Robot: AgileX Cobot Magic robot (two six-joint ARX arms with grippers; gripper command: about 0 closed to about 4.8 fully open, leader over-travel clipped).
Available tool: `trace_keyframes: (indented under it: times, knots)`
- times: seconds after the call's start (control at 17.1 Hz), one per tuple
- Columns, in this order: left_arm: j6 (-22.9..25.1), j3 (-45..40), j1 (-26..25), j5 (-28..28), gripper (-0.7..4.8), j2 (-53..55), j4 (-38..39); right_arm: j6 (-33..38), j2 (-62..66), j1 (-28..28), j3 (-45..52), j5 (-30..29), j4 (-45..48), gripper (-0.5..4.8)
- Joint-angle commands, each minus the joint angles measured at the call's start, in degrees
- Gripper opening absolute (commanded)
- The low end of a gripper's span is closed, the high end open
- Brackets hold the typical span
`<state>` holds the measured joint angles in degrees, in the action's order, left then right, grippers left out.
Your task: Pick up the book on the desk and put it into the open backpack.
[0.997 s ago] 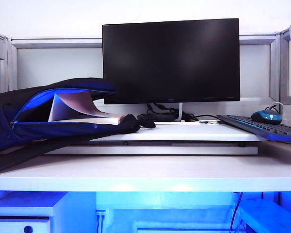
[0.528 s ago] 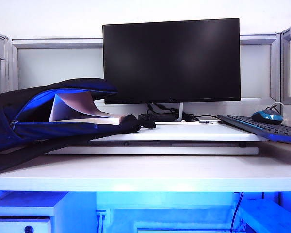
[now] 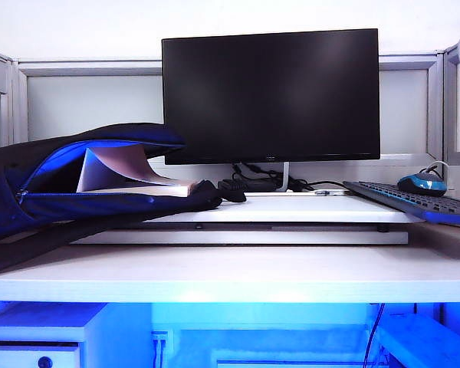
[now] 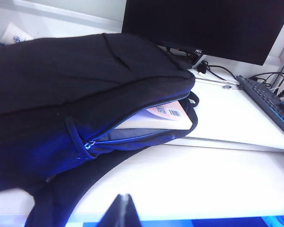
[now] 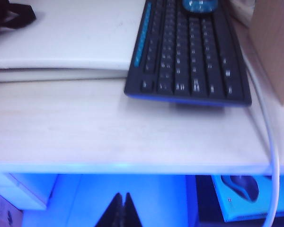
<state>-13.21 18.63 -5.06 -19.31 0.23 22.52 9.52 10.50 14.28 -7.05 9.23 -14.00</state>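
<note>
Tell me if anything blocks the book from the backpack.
Nothing visible does: the book already lies inside the backpack mouth. The left gripper and right gripper, both shut, hang at the desk front edge.

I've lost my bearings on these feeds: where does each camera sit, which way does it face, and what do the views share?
Exterior view: low, level with the desk front edge, facing the monitor; backpack at left holds the book; no robot parts show.
Left wrist view: in front of the desk, looking down across the backpack and book; the shut left gripper is at the frame edge.
Right wrist view: in front of the desk edge, looking down on the keyboard; the shut right gripper shows.
Shared: backpack, book, monitor and desk appear in both exterior and left wrist views.
</note>
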Motion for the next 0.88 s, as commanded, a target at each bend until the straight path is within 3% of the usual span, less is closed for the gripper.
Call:
trace_keyframes:
  times: [0.06,0.23,0.47,0.76,0.88]
  knots:
    - [-0.3,-2.2,0.0,0.3,-0.06,0.0,-2.2,1.3,-0.1,0.1,2.4,1.3,1.2,-0.06]
    - [-0.3,-4.6,0.0,0.3,-0.06,0.0,-2.7,2.7,-0.2,-0.6,5.1,2.5,2.3,-0.06]
    - [-0.3,-7.4,0.0,0.3,-0.06,0.0,-6.7,3.9,-0.2,-5.9,5.7,2.5,2.5,-0.06]
    - [-0.3,-10.9,0.0,0.7,-0.06,0.0,-9.4,3.6,-0.2,-14.6,5.7,-4.7,2.4,-0.06]
    - [2.7,-11.3,0.0,1.1,-0.06,0.0,-9.4,3.6,-0.2,-16.4,5.7,-5.3,2.4,-0.06]
